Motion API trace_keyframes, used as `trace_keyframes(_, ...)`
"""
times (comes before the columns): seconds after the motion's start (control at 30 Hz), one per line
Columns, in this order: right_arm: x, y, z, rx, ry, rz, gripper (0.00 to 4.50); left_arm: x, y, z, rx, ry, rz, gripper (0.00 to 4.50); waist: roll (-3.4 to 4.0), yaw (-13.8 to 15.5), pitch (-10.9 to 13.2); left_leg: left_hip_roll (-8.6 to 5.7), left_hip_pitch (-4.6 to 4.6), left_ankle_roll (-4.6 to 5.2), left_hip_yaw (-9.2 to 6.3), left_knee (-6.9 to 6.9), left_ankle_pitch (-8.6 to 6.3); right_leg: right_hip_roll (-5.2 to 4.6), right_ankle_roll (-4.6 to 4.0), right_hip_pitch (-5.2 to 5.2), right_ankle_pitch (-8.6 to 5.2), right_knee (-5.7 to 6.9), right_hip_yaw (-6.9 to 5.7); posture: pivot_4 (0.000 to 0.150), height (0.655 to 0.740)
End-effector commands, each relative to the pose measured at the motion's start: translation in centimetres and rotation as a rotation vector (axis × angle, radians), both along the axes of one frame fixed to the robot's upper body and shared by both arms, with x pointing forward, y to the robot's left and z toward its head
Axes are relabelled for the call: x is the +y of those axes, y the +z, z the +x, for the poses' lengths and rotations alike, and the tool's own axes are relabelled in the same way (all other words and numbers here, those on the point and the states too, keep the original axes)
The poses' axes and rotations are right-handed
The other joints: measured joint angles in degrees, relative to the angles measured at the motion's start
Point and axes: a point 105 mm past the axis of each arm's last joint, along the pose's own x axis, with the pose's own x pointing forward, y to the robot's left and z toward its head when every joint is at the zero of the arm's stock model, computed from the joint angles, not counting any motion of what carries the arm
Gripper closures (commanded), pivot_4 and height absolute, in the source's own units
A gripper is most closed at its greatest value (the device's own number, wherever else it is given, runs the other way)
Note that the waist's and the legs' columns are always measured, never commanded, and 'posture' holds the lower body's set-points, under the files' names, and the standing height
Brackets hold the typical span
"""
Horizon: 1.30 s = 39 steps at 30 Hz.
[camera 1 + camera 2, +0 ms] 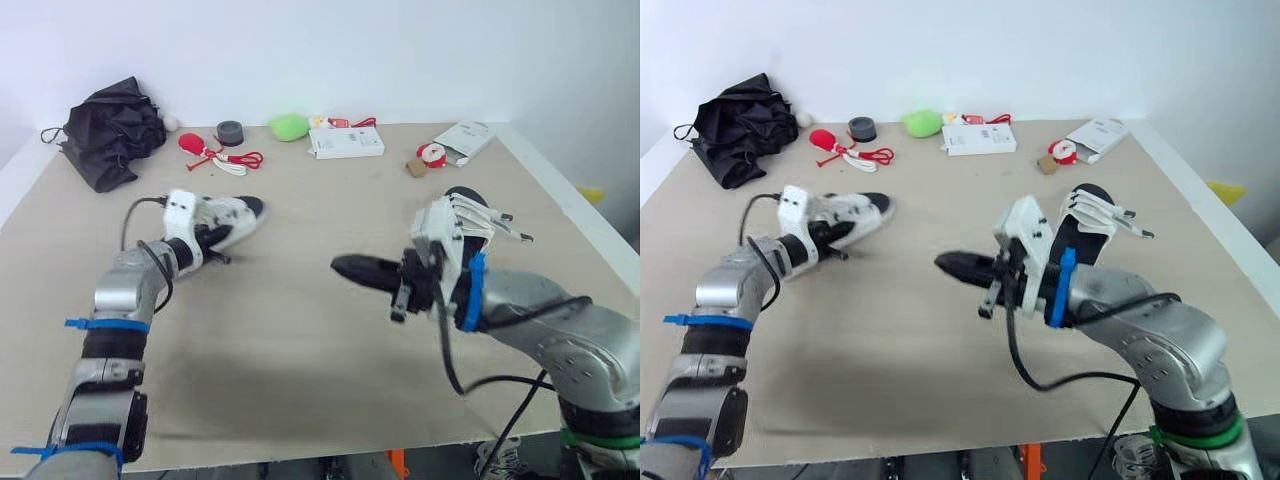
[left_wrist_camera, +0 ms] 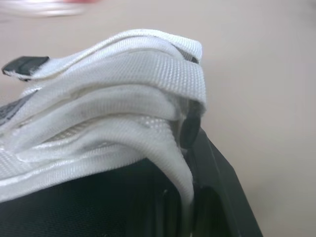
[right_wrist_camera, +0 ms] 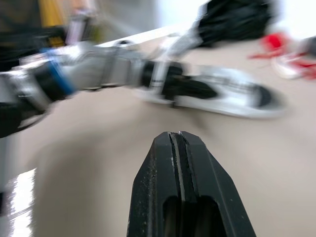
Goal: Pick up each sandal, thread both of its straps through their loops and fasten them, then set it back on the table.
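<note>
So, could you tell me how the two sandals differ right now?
The left sandal is at the left gripper; the right sandal lies free, apart from the right gripper. The right sandal's straps stick out loose; the left sandal's lie bunched over it. Both are white with black footbeds.

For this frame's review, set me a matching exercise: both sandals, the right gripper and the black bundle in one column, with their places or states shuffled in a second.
1. left sandal
2. right sandal
3. right gripper
4. black fabric bundle

A. far left corner of the table
B. jaws shut on nothing, over the table's middle
C. strap caught in the left gripper
D. beside the right arm, straps sticking out loose

Pairs: 1-C, 2-D, 3-B, 4-A
</note>
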Motion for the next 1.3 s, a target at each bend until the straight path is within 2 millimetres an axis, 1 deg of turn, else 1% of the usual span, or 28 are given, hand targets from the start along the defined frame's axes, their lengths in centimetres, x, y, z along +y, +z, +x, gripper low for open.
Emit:
trace_keyframes(0.03, 0.2, 1.5, 1.2, -0.113, -0.062, 0.020, 4.50, 2.5, 0.9, 1.0, -0.020, 0.163, 0.009, 4.47, -0.01, 0.0, 0.0, -0.02, 0.00, -0.03, 0.02, -0.03, -0.02, -0.03, -0.03, 0.00, -0.02, 0.00, 0.01, 0.150, 0.7400)
trace_keyframes(0.13, 0.4, 2.1, 1.8, -0.139, -0.084, 0.043, 4.50, 2.7, 0.8, 1.3, -0.005, 0.204, -0.017, 4.47, -0.01, 0.0, 0.0, -0.11, -0.14, -0.08, 0.06, -0.03, -0.06, -0.15, -0.09, -0.10, 0.00, -0.01, 0.06, 0.150, 0.7400)
trace_keyframes(0.27, 0.8, 2.5, 1.2, -0.146, -0.044, 0.073, 4.50, 1.7, 0.4, 1.6, 0.001, 0.186, -0.005, 4.47, -0.04, 0.1, 0.0, -0.24, -0.17, -0.05, 0.09, -0.01, -0.10, -0.30, -0.21, -0.09, 0.08, -0.03, 0.07, 0.150, 0.7400)
trace_keyframes(0.4, 1.0, 2.2, 0.7, -0.126, -0.013, 0.075, 4.50, 1.6, 0.5, 2.1, -0.013, 0.213, -0.024, 4.47, -0.04, 0.3, 0.0, -0.24, -0.13, -0.03, 0.08, 0.04, -0.06, -0.30, -0.22, -0.04, 0.11, -0.02, 0.04, 0.150, 0.7400)
trace_keyframes(0.5, 1.0, 1.8, 0.5, -0.106, 0.000, 0.065, 4.50, 1.8, 1.1, 2.3, -0.040, 0.255, -0.053, 3.51, -0.05, 0.5, 0.0, -0.22, -0.04, -0.02, 0.07, 0.04, 0.00, -0.28, -0.24, 0.02, 0.16, -0.01, 0.02, 0.150, 0.7400)
trace_keyframes(0.57, 1.0, 1.7, 0.5, -0.102, 0.001, 0.064, 4.50, 1.9, 1.4, 2.3, -0.050, 0.270, -0.064, 2.77, -0.05, 0.5, 0.0, -0.21, -0.04, -0.01, 0.07, 0.04, 0.02, -0.27, -0.33, 0.02, 0.21, -0.01, 0.03, 0.150, 0.7400)
trace_keyframes(0.6, 1.0, 1.6, 0.5, -0.099, 0.001, 0.067, 4.50, 2.1, 1.5, 2.3, -0.057, 0.281, -0.058, 2.11, -0.05, 0.4, 0.0, -0.19, -0.04, -0.02, 0.08, 0.04, 0.03, -0.25, -0.36, 0.01, 0.23, -0.01, 0.04, 0.150, 0.7400)
trace_keyframes(0.67, 0.9, 1.6, 0.6, -0.088, 0.000, 0.073, 4.50, 2.8, 1.9, 2.2, -0.066, 0.323, -0.059, 1.33, -0.05, 0.4, 0.0, -0.15, -0.03, -0.03, 0.09, 0.04, 0.04, -0.20, -0.39, 0.00, 0.25, -0.01, 0.05, 0.150, 0.7400)
trace_keyframes(0.7, 0.8, 1.7, 0.9, -0.079, -0.014, 0.087, 4.50, 2.7, 2.3, 1.9, -0.080, 0.310, -0.079, 0.92, -0.05, 0.4, 0.0, -0.13, -0.03, -0.04, 0.09, 0.04, 0.04, -0.17, -0.39, -0.01, 0.25, -0.01, 0.05, 0.150, 0.7400)
trace_keyframes(0.73, 0.7, 1.8, 1.1, -0.073, -0.023, 0.096, 4.50, 2.7, 2.6, 1.6, -0.089, 0.298, -0.080, 0.92, -0.05, 0.3, 0.0, -0.12, -0.03, -0.04, 0.09, 0.04, 0.04, -0.16, -0.40, -0.01, 0.26, -0.01, 0.05, 0.150, 0.7400)
trace_keyframes(0.87, 0.7, 2.1, 1.2, -0.055, -0.013, 0.121, 4.50, 3.5, 2.9, -0.1, -0.082, 0.281, -0.065, 0.92, -0.05, 0.1, 0.0, -0.09, -0.07, -0.08, 0.09, 0.03, 0.05, -0.14, -0.44, -0.04, 0.28, -0.01, 0.07, 0.150, 0.7400)
trace_keyframes(0.97, 0.7, 2.1, 1.2, -0.055, -0.004, 0.125, 4.50, 5.4, 3.6, -1.6, -0.079, 0.320, -0.031, 0.92, -0.05, -0.1, 0.0, -0.10, -0.08, -0.08, 0.08, 0.03, 0.05, -0.15, -0.44, -0.05, 0.28, -0.01, 0.06, 0.150, 0.7400)
trace_keyframes(1.0, 0.6, 2.1, 1.3, -0.053, -0.004, 0.126, 4.50, 5.8, 3.8, -2.1, -0.074, 0.324, -0.022, 0.92, -0.05, -0.2, 0.0, -0.09, -0.08, -0.09, 0.08, 0.03, 0.06, -0.15, -0.44, -0.05, 0.28, -0.01, 0.06, 0.150, 0.7400)
trace_keyframes(1.13, 0.7, 2.2, 1.3, -0.053, 0.006, 0.132, 4.50, 5.8, 3.8, -3.5, -0.029, 0.283, -0.045, 0.92, -0.05, -0.4, 0.0, -0.10, -0.06, -0.13, 0.06, 0.03, 0.09, -0.16, -0.43, -0.03, 0.28, 0.00, 0.05, 0.150, 0.7400)
trace_keyframes(1.17, 0.7, 2.2, 1.3, -0.050, 0.012, 0.131, 4.50, 5.3, 4.0, -4.2, -0.015, 0.228, -0.118, 0.92, -0.05, -0.4, 0.0, -0.10, -0.06, -0.13, 0.06, 0.03, 0.10, -0.16, -0.43, -0.03, 0.28, 0.00, 0.05, 0.150, 0.7400)
trace_keyframes(1.2, 0.6, 2.0, 1.1, -0.037, 0.031, 0.123, 4.50, 3.4, 4.2, -5.8, 0.013, 0.056, -0.198, 0.92, -0.05, -0.4, 0.0, -0.11, -0.04, -0.13, 0.06, 0.03, 0.10, -0.18, -0.42, -0.01, 0.28, 0.00, 0.04, 0.150, 0.7400)
trace_keyframes(1.23, 0.5, 1.5, 0.4, -0.008, 0.073, 0.095, 4.50, 1.5, 4.2, -8.1, 0.047, -0.139, -0.243, 0.92, -0.06, -0.5, 0.0, -0.10, -0.05, -0.13, 0.06, 0.03, 0.10, -0.17, -0.42, -0.02, 0.28, 0.00, 0.05, 0.150, 0.7400)
trace_keyframes(1.27, 0.4, 1.1, -0.1, 0.014, 0.105, 0.075, 4.50, 0.2, 4.2, -9.9, 0.078, -0.275, -0.268, 0.92, -0.06, -0.8, 0.0, -0.10, -0.08, -0.14, 0.08, 0.02, 0.10, -0.17, -0.42, -0.05, 0.28, -0.02, 0.07, 0.150, 0.7400)
trace_keyframes(1.3, 0.2, 0.6, -0.8, 0.020, 0.136, 0.052, 4.50, -0.6, 4.0, -11.6, 0.112, -0.369, -0.282, 0.92, -0.06, -0.8, 0.0, -0.09, -0.08, -0.17, 0.15, 0.00, 0.04, -0.17, -0.44, -0.08, 0.26, -0.02, 0.13, 0.150, 0.7400)
